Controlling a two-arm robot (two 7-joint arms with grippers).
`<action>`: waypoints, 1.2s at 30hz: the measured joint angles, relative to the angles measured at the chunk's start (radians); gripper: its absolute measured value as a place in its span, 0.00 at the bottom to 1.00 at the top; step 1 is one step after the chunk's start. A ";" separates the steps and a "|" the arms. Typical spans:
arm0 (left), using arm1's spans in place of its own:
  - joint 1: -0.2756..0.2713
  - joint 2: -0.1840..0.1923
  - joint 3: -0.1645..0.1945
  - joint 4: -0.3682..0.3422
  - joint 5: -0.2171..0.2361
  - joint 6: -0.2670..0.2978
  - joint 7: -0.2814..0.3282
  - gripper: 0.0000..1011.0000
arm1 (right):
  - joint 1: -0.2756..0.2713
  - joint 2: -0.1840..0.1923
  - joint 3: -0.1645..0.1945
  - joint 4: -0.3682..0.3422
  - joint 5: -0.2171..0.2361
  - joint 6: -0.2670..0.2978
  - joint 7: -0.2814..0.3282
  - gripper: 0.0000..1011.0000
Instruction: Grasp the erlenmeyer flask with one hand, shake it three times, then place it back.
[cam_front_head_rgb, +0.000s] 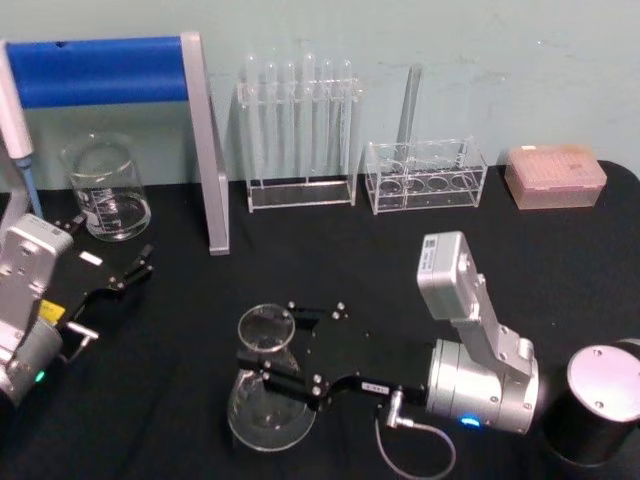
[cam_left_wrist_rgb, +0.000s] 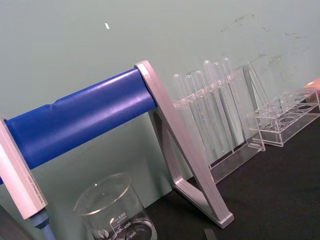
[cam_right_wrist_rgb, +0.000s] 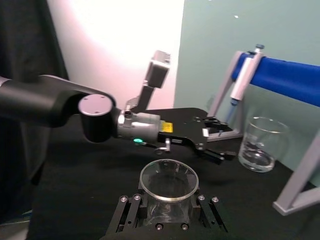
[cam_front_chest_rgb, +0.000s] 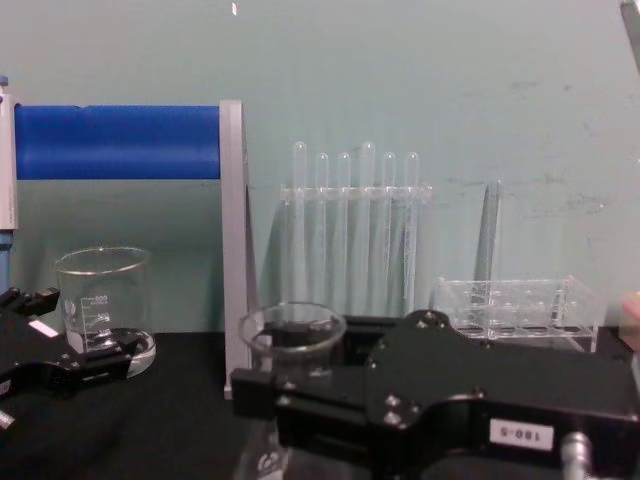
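Note:
The erlenmeyer flask (cam_front_head_rgb: 268, 395) is clear glass and is held upright above the black table at front centre. My right gripper (cam_front_head_rgb: 288, 348) reaches in from the right, shut on the flask's neck just under the flared lip. The right wrist view looks down on the flask (cam_right_wrist_rgb: 168, 187), with black fingers (cam_right_wrist_rgb: 131, 206) pressed against both sides of the neck. In the chest view the flask (cam_front_chest_rgb: 293, 335) rises just beyond the right gripper (cam_front_chest_rgb: 290, 390). My left gripper (cam_front_head_rgb: 110, 250) rests open at the left, just in front of the beaker, holding nothing.
A glass beaker (cam_front_head_rgb: 105, 190) stands at back left under a blue-barred pipette stand (cam_front_head_rgb: 205, 150). Along the back wall are a test tube rack (cam_front_head_rgb: 298, 130), a low clear rack (cam_front_head_rgb: 425, 175) and a pink tip box (cam_front_head_rgb: 555, 175). The black cylinder (cam_front_head_rgb: 600, 400) at front right is a joint of my right arm.

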 joint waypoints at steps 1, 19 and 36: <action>0.000 0.000 0.000 0.000 0.000 0.000 0.000 0.99 | 0.002 -0.001 0.000 0.002 0.000 -0.001 -0.005 0.44; 0.000 0.000 0.000 0.000 0.000 0.000 0.000 0.99 | 0.036 -0.118 0.115 0.121 -0.087 0.018 -0.323 0.44; 0.000 0.000 0.000 0.000 0.000 0.000 0.000 0.99 | 0.038 -0.256 0.249 0.190 -0.180 0.089 -0.622 0.45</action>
